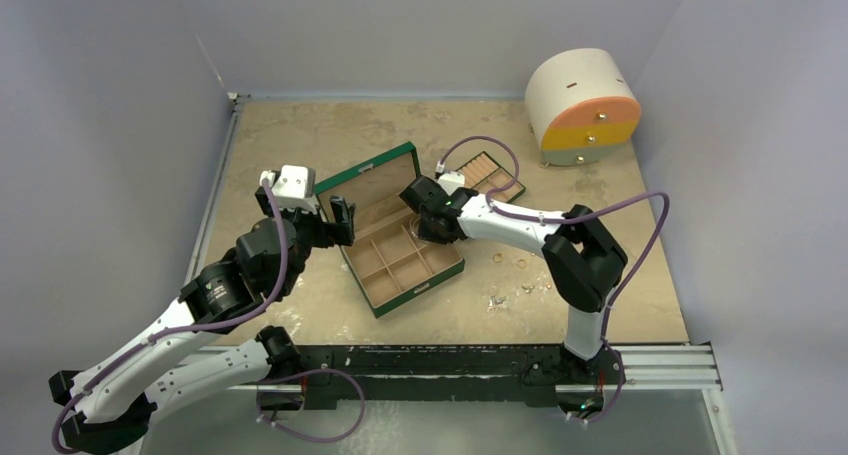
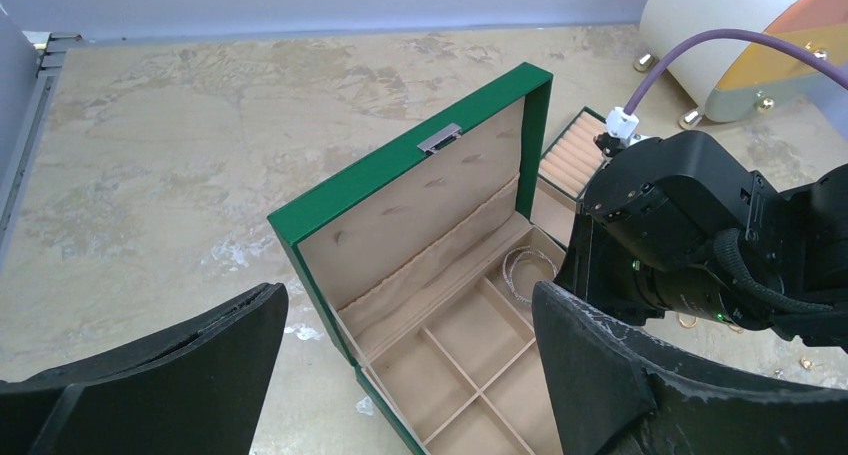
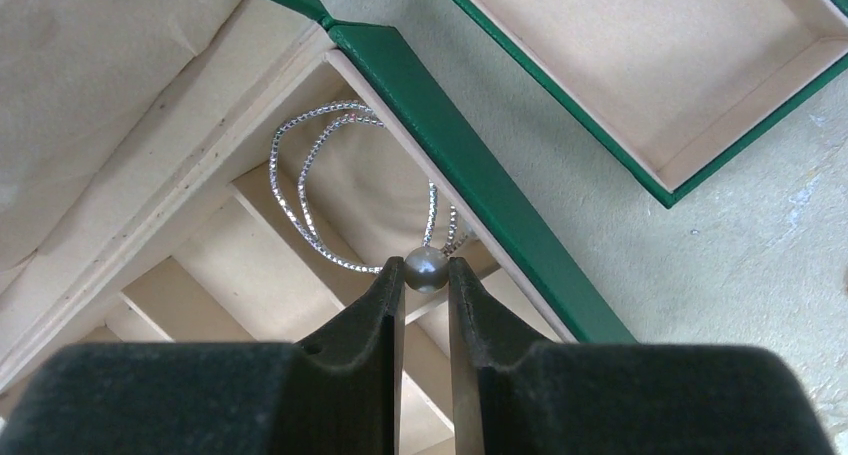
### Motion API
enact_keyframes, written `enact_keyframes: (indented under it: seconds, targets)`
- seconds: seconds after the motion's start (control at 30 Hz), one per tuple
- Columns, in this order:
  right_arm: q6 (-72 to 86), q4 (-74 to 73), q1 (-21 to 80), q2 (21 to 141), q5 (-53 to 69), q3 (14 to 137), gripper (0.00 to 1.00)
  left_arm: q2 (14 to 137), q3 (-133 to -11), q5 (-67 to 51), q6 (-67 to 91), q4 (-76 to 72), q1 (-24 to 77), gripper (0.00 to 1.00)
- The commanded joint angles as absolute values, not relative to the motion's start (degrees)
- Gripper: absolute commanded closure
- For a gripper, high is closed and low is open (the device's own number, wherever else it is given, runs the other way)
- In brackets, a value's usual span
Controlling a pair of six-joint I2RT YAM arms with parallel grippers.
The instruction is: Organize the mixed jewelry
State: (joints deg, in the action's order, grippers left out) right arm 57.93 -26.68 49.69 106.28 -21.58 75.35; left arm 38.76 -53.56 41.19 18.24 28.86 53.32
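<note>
From above, the open green box sits mid-table with its lid raised toward the back. The left gripper hangs just beside the box's left rear corner. The right gripper reaches down into the box's far right compartment, its arm stretching over the right half of the table. A shallow tan tray lies just behind that arm, and a round white-and-orange cabinet stands in the far right corner. Two gold rings and a few smaller pieces lie loose on the table right of the box (too small to tell apart).

In the left wrist view, the left jaws stand wide apart with nothing between them, only the box's compartments below. The right arm's black wrist fills the right side and hides the box's right edge. The silver wire hoop shows in the compartment just left of it.

In the right wrist view, the right fingers are nearly together, pinching a small grey bead on the hoop. The hoop's loops hang inside the corner compartment against the green wall, with the tray beyond it.
</note>
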Motion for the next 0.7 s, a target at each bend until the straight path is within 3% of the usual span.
enact_keyframes:
  seconds: [0.0,0.2,0.67]
  targets:
    - [59.32,-27.37,49.39,106.86,-23.35,77.75,0.78,38.52,-53.57,41.79,17.75,27.4,53.45,0.08]
    - [58.71,-26.4,49.39,106.1,-21.72,77.52,0.64,38.63,-53.55,41.77,17.75,27.34,53.45,0.08]
    - [55.06,-26.07,49.39,97.77,-19.87,75.06,0.57,38.91,-53.48,41.96,17.75,27.39,53.44,0.08]
